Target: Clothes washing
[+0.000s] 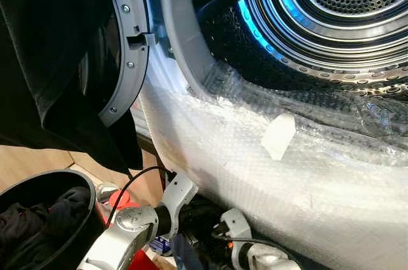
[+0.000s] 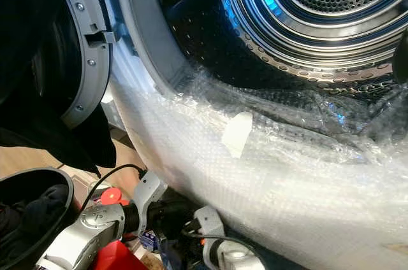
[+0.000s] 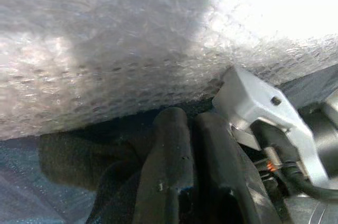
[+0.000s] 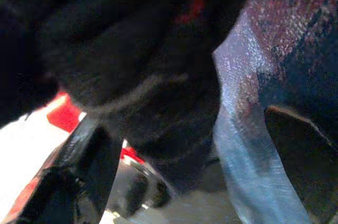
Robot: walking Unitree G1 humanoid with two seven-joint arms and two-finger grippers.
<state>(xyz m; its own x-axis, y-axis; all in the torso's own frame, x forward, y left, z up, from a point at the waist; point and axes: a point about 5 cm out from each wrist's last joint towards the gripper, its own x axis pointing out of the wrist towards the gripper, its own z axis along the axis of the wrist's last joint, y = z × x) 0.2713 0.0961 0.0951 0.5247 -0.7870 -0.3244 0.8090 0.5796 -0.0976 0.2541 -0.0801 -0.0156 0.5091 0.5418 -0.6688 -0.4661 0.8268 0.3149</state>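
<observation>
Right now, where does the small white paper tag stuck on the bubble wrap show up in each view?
Left eye view: small white paper tag, right of centre, just below the drum opening.
Right eye view: same tag, slightly right of centre.
Wrist views: I cannot make it out.
Shared landmark: perforated steel drum.

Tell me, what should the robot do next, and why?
Probably lift the right gripper, with the dark clothing between its fingers, toward the drum: the door stands open, and both arms sit low, beneath the bubble-wrapped front.
</observation>
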